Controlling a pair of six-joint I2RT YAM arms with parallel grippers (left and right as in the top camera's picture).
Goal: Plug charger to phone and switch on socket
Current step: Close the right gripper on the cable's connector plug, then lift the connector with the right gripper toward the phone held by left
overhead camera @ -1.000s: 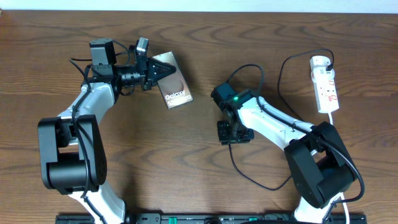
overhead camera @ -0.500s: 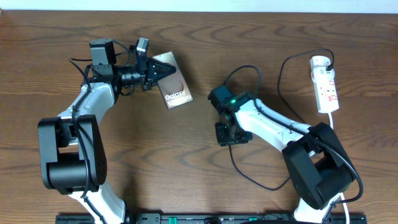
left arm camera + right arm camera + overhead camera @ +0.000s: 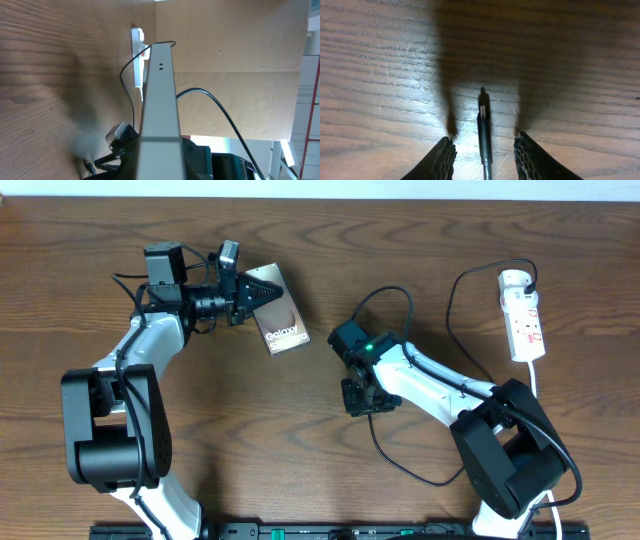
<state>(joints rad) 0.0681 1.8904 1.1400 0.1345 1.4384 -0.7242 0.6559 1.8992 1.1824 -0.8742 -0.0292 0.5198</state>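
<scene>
Overhead: the left gripper (image 3: 265,292) clamps the one phone (image 3: 284,322), whose long axis slants down-right. One socket (image 3: 524,315) lies lengthwise at far right.
Left wrist: the phone is seen edge-on (pointing socketward).
Right wrist: the right gripper (image 3: 485,159) has its fingers (image 3: 444,161) parted around one charger (image 3: 483,131) tip. It is not pinched yet.

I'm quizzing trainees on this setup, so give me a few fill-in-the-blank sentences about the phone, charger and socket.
1. The left gripper is shut on the ___.
2. At the right gripper, the charger tip sits ___ the two fingers, with a gap on each side.
3. In the overhead view, the socket lies near the table's ___ edge.

Missing words: phone; between; right.
</scene>
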